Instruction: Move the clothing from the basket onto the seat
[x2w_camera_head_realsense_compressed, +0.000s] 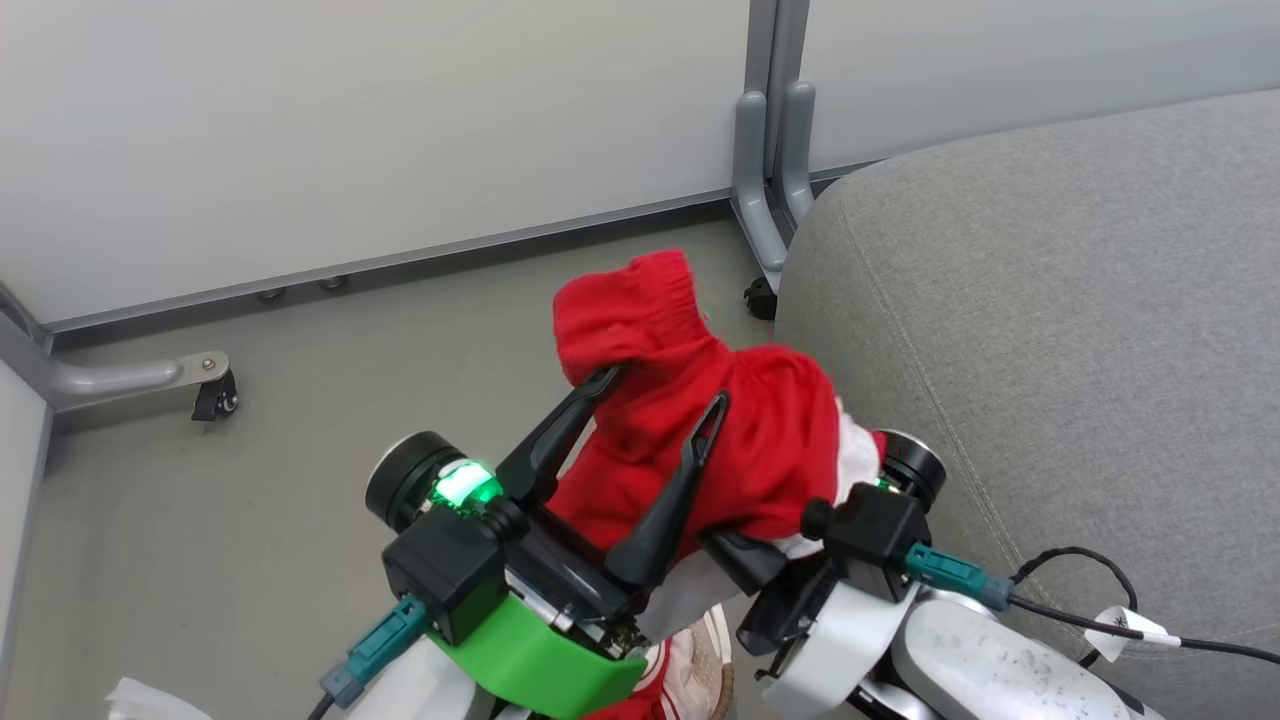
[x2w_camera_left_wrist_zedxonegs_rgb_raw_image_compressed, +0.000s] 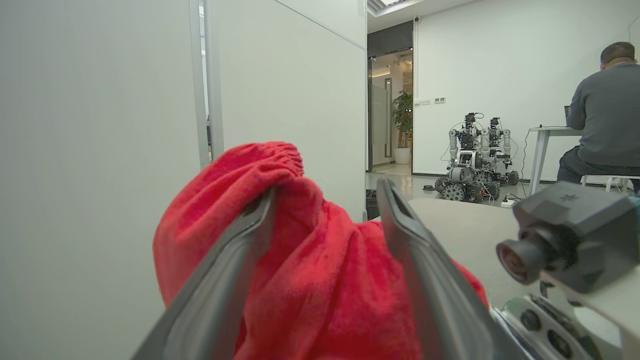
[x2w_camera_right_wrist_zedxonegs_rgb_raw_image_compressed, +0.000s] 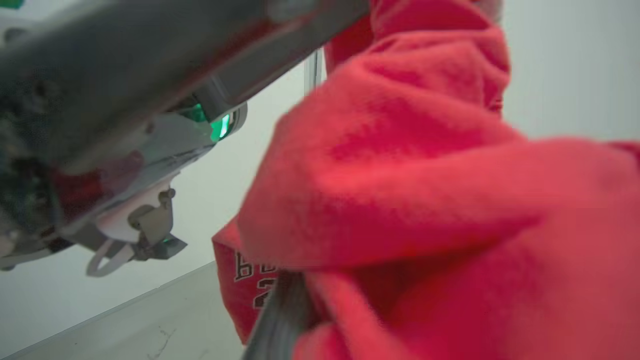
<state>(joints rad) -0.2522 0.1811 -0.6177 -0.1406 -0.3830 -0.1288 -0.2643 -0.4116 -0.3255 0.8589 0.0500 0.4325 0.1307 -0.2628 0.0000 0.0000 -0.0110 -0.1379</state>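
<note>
One clothing bundle, red, held aloft above the floor; seat at its 3 o'clock, not yet beneath it. Left gripper: fingers spread wide, cloth draped between them, nothing pinched. Right gripper: closed, seemingly on the bundle's 5 o'clock fold. Handling: slip the left fingers clear without snagging, then carry toward 3 o'clock, hem high.

White partition panels along the far side, grey castered feet on grey floor. Far right beyond: seated person at white table, two parked robots, potted plant.
</note>
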